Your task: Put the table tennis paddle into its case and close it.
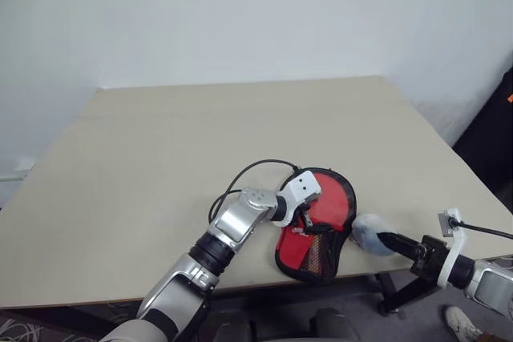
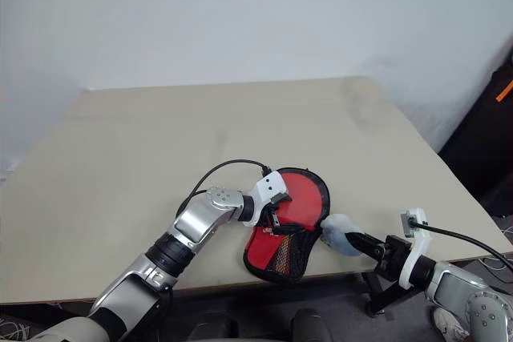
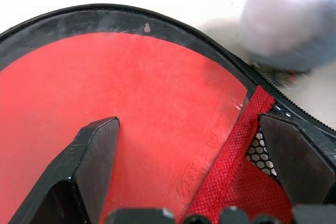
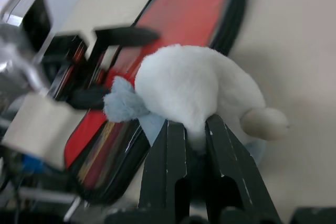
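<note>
Right gripper (image 1: 390, 239) at the near bench edge, arm reaching in from the right, fingers (image 4: 173, 171) pinching a soft white-and-grey-blue lump (image 1: 369, 233) just beside the case (image 1: 317, 226).

Left arm angles in from the near left, wrist bent; left gripper (image 1: 305, 219) sits on the case, fingers (image 3: 89, 166) spread wide, one on the clear window, one at the mesh part.

Table tennis paddle (image 3: 131, 108) lies inside the case, red face showing through the window (handle hidden).

Case rests near the front edge of the bench (image 1: 176, 142); whether the zip is shut is hard to make out.
</note>
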Robot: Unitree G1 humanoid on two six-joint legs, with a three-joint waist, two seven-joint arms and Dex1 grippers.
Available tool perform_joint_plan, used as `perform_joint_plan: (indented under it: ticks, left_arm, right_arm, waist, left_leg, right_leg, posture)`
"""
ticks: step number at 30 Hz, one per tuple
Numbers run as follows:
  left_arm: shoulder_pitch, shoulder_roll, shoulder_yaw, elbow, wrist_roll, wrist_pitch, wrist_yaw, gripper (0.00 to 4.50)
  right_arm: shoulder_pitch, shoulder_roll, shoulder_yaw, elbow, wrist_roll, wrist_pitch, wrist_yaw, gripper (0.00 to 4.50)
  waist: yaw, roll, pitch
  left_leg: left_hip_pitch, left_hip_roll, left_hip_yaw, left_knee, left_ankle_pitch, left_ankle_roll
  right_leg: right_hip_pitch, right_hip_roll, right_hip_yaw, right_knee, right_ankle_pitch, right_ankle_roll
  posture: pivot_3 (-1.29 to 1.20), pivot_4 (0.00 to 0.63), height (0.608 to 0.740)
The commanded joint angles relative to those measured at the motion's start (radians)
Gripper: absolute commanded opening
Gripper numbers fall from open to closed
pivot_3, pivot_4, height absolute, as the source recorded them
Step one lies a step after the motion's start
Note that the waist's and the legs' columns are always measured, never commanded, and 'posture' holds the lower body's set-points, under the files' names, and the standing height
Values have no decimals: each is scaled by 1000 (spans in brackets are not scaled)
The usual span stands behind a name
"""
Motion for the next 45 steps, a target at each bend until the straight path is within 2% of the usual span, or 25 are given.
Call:
perform_joint_plan:
  ticks: [1,18,24,28,34,40,44,45]
  left_arm:
    - [39,25,-29,80,37,61,-2,4500]
    - [43,30,-15,80,33,71,0,4500]
    - [40,33,-15,80,33,74,-5,4500]
    - [38,32,-14,81,34,74,-5,4500]
    - [35,32,-11,85,35,74,-4,4500]
    - [36,32,-11,83,37,71,-3,4500]
    - [38,32,-10,80,37,73,-2,4500]
    - [38,33,-10,79,38,73,-2,4500]
  right_arm:
    - [47,-37,47,-53,14,-12,81,17]
    - [236,-88,107,-239,100,-13,165,17]
    - [226,-194,147,-246,67,-22,228,17]
    - [87,-225,137,-144,100,-18,253,17]
    - [-74,-203,121,-99,171,9,211,17]
    - [-159,-192,169,-43,122,-2,180,17]
    - [-224,-89,179,32,90,-38,78,17]
    - [-189,-55,171,1,85,-52,37,17]
  waist:
    - [0,-1,0]
    - [-3,-2,0]
    - [-4,-3,1]
    - [-5,-4,1]
    - [-4,-5,2]
    - [-4,-5,2]
    - [-4,-6,2]
    - [-4,-5,2]
  left_leg:
    - [0,0,0,1,-1,0]
    - [0,1,0,8,-11,5]
    - [0,2,0,8,-12,5]
    - [0,2,0,9,-13,5]
    - [0,1,0,10,-13,5]
    - [0,1,0,10,-13,5]
    - [1,1,0,10,-13,5]
    - [1,1,0,10,-13,5]
  right_leg:
    - [0,0,0,0,0,0]
    - [8,-2,-3,-15,-1,2]
    - [9,-2,-3,-16,-1,2]
    - [9,-3,-4,-17,-1,2]
    - [8,-3,-5,-17,-1,2]
    - [8,-3,-5,-18,-1,2]
    - [8,-2,-5,-17,-1,2]
    - [8,-2,-5,-17,-1,2]
  posture:
    - [0,0,740]
    - [0,0,740]
    - [0,0,740]
    - [0,0,740]
    - [0,0,740]
    - [0,0,740]
    - [0,0,740]
    - [0,0,740]
